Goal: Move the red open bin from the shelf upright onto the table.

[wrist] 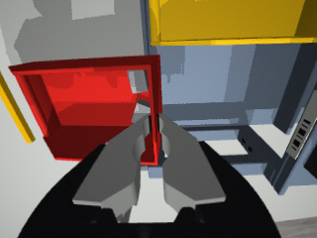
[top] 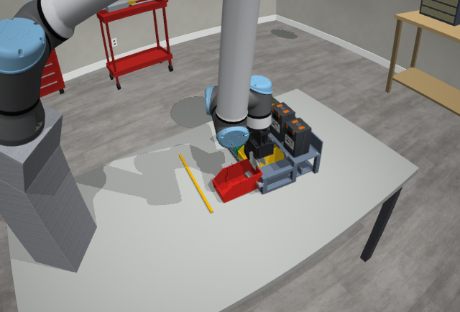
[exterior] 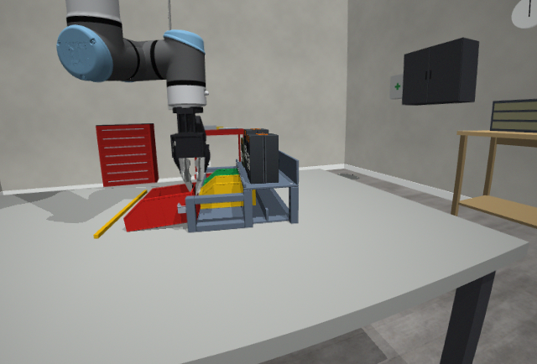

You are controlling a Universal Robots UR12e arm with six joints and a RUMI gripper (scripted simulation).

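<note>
Grey tabletop [top: 282, 226] bore a shelf [top: 282, 175]; the pincer [wrist: 155, 130] pinched the red bin [wrist: 84, 106] by its wall.

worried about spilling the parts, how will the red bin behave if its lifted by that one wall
The red bin looks rigid, so its thin wall should hold without bending. The pincer is shut on the wall beside the shelf, far off centre, so the bin will probably tilt and hang down on lifting. Its open front is low, so any parts could slide out.
</note>
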